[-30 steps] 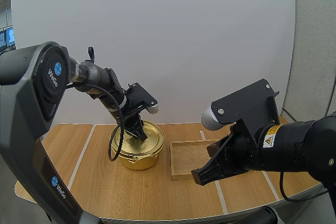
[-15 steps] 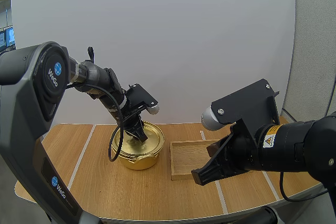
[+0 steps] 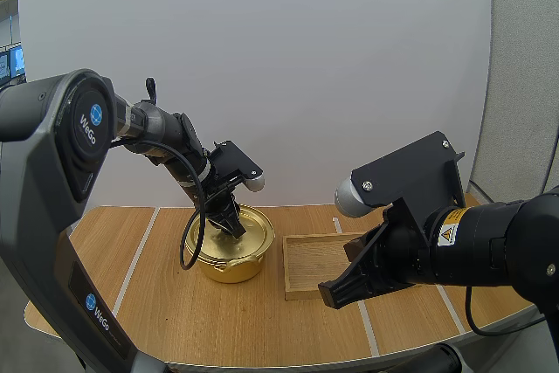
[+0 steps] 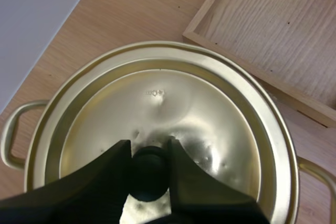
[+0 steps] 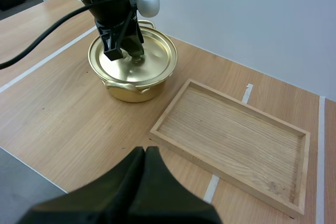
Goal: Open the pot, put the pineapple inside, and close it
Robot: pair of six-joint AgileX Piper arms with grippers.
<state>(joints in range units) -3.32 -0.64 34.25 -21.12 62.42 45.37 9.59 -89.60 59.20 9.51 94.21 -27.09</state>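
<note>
Left tool (image 4: 148, 149) pinches lid knob (image 4: 149, 176), clearest from its wrist; right tool (image 5: 145, 152) pressed together.

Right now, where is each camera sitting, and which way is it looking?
High view: behind and above the arm bases, looking forward and down over the table; both arms show, left gripper on the pot, right gripper near the tray.
Left wrist view: on the left arm, looking straight down at the lid; its own fingers pinch the knob.
Right wrist view: on the right arm, looking forward and down across the table; its own shut fingers show.
Shared: all three see pot and tray.
</note>
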